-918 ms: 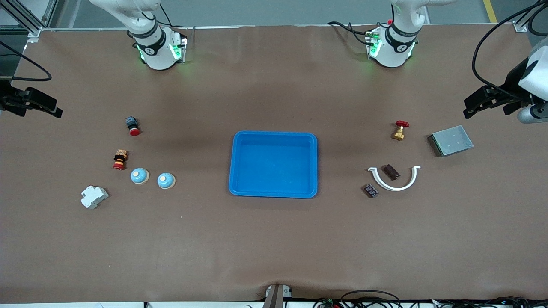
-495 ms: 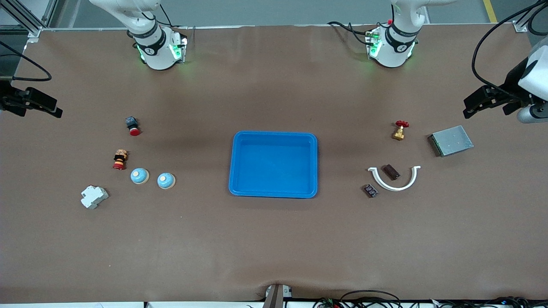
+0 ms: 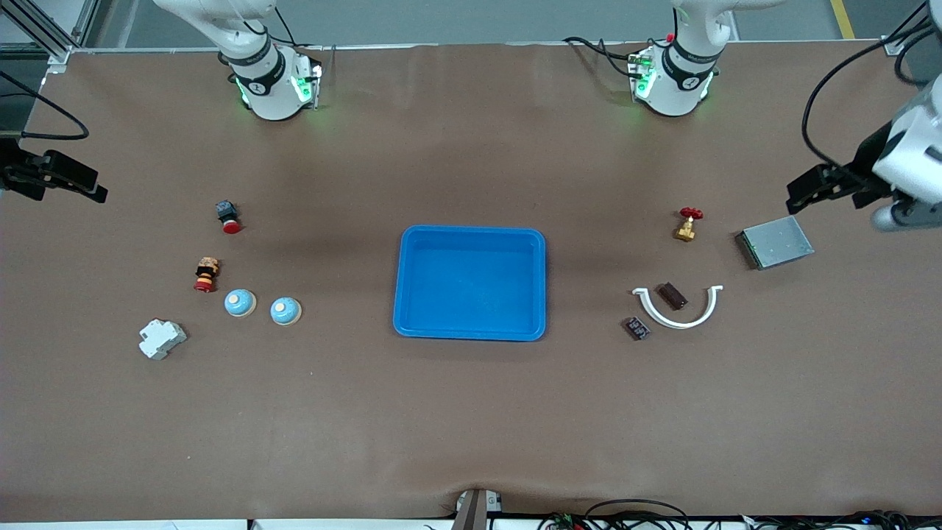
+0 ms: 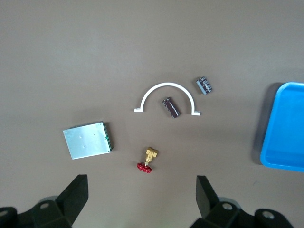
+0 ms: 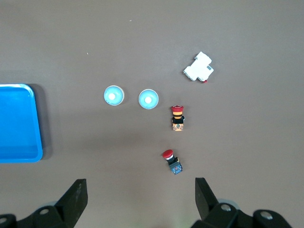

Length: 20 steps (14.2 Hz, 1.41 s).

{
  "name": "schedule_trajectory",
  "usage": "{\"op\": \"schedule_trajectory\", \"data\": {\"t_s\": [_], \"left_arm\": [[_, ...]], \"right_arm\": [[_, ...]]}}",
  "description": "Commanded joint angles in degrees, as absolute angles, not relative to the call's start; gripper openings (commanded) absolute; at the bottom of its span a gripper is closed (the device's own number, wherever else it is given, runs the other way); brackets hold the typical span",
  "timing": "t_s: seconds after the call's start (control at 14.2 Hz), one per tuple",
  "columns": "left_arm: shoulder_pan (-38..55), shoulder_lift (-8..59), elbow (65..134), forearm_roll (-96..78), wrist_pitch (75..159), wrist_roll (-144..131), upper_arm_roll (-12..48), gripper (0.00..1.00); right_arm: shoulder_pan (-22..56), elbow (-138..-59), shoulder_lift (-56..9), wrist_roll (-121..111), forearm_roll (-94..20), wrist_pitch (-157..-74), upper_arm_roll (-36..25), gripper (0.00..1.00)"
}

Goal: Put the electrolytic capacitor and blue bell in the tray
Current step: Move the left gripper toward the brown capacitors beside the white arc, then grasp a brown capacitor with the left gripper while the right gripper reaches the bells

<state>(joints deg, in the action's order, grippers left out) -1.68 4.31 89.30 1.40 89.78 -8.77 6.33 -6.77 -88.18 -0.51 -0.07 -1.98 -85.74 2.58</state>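
Observation:
The blue tray lies mid-table, with nothing in it. Two blue bells sit side by side toward the right arm's end, also in the right wrist view. A small brown cylinder, likely the electrolytic capacitor, lies inside a white arc. My left gripper hangs open and holds nothing, over the table beside the grey metal box. My right gripper waits open, with nothing between its fingers, at the right arm's end.
A red-handled brass valve and a dark striped module lie near the arc. Near the bells are a red push button, a stacked red and orange switch and a white breaker.
My left gripper has shifted slightly toward the middle of the table, still open. The right arm and all objects have stayed put.

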Motion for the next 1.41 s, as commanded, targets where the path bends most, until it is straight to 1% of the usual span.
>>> {"op": "schedule_trajectory", "data": {"t_s": [0.0,0.07,0.35,0.57,0.64,0.85,0.99,1.13,1.34], "left_arm": [[-2.55,7.20,87.71,2.81,88.86,-8.78,6.59,1.00],[-2.55,9.56,87.37,2.99,88.86,-8.70,6.16,1.00],[-3.25,10.11,87.89,3.87,88.77,-9.22,6.24,1.00],[-3.69,10.63,91.13,3.43,90.08,-10.20,6.24,1.00],[-3.78,11.16,92.97,3.34,91.92,-10.28,6.24,1.00],[-4.57,12.39,102.18,2.73,103.40,-11.33,6.33,1.00],[-4.13,12.66,106.94,2.72,109.22,-15.62,6.85,1.00],[-3.43,14.14,108.28,2.46,111.35,-20.19,7.12,1.00],[-2.46,18.53,108.37,2.37,116.79,-26.96,7.47,1.00]], "right_arm": [[-7.56,-86.57,-1.41,-0.62,-1.32,-84.73,3.16,1.00],[-7.56,-86.66,-1.41,-0.62,-1.32,-84.73,3.16,1.00],[-7.30,-86.66,-1.67,-0.62,-1.41,-84.64,3.16,1.00],[-7.12,-86.66,-2.02,-0.62,-1.32,-84.64,3.16,1.00],[-7.12,-86.66,-2.02,-0.62,-1.32,-84.64,3.16,1.00],[-7.29,-86.66,-2.02,-0.62,-1.32,-84.64,3.16,1.00],[-7.47,-86.66,-2.02,-0.70,-1.32,-84.64,3.16,1.00],[-7.99,-86.66,-2.54,-0.88,-1.41,-84.73,3.16,1.00],[-7.65,-86.66,-3.34,-0.70,-1.58,-84.73,3.16,1.00]]}}
